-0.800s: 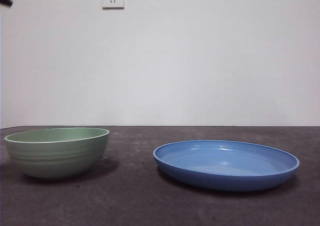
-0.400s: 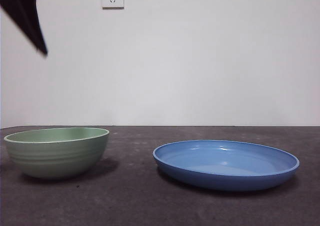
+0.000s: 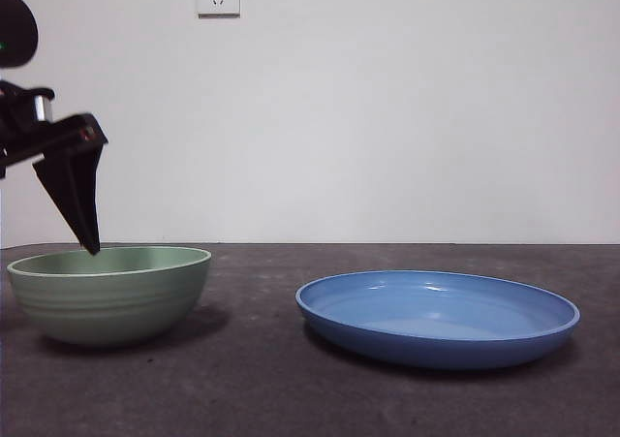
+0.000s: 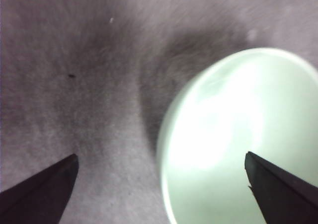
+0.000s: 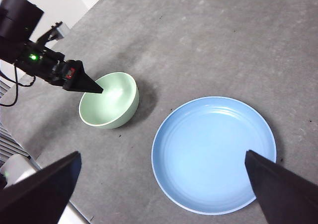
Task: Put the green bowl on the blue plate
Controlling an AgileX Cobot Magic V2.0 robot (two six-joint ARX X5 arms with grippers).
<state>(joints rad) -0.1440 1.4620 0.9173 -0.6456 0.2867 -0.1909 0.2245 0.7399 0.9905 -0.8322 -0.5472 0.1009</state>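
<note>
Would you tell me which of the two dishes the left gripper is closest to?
The green bowl: the left gripper hangs open over its rim, while the blue plate lies apart.

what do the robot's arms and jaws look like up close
Both grippers have two flat, matte black jaws tapering to points. The left gripper sits on a black wrist block with a small red mark, a glowing green light, a grey metal fitting and thin black cables. The right gripper shows only its plain black jaws.

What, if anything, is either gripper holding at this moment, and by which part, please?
Nothing is held. The left gripper hangs open over the green bowl's rim, one jaw inside and one outside, not closed. The right gripper is open, high above the blue plate.
</note>
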